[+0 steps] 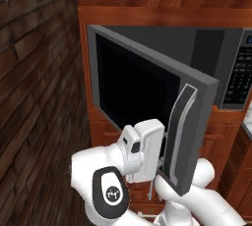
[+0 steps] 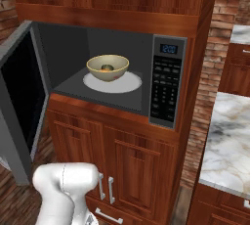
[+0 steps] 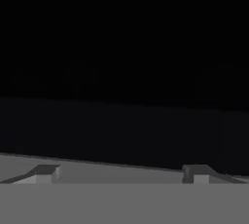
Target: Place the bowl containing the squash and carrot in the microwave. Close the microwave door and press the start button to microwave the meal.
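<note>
Gripper (image 3: 119, 173) spread wide and empty against the microwave door (image 1: 147, 97), probably its dark window, bowl (image 2: 108, 67) centred on the turntable plate (image 2: 128, 85) inside the microwave (image 2: 168, 79).

Bowl inside the open microwave

The bowl (image 2: 108, 67) sits on the turntable plate (image 2: 113, 82) in the microwave (image 2: 117, 48), holding the squash (image 2: 107, 67). The keypad (image 2: 165, 89) lies to its right, the door (image 2: 19, 97) swung out left; cabinets (image 2: 122, 165) stand below.

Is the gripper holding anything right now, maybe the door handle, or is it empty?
Nothing is held. The gripper is open, its dark fingertips spread against the black window of the grey microwave door, not on the curved silver handle.
</note>
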### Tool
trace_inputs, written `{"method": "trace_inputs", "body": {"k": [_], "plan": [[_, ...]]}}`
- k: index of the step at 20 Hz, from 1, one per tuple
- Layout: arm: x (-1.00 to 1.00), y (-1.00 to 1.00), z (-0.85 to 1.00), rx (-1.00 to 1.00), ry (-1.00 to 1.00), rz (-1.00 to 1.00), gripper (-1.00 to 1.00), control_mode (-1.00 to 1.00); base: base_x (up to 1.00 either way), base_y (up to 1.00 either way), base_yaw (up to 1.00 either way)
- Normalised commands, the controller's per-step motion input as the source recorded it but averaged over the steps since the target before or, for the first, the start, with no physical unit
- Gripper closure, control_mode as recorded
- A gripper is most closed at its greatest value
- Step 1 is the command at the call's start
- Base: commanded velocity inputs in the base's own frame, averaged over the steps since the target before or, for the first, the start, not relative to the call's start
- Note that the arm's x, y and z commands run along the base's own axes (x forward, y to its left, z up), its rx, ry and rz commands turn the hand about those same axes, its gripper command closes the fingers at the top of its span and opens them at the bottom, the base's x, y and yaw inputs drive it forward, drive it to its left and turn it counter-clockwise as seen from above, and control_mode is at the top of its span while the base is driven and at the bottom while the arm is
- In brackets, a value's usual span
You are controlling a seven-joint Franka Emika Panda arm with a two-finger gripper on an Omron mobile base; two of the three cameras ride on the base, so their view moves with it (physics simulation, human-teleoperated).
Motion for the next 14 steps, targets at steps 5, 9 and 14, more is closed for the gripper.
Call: {"method": "trace_inputs", "body": {"k": [5,9,14], "plan": [[0.00,-1.00,0.00,0.04,-0.06,0.00,-1.00,-1.00,0.00,0.00,0.00],[0.06,-0.97,0.00,0.03,-0.02,0.00,-1.00,-1.00,0.00,0.00,0.00],[0.49,-0.65,0.10,0.00,0.00,0.01,-1.00,-1.00,0.00,0.00,0.00]]}}
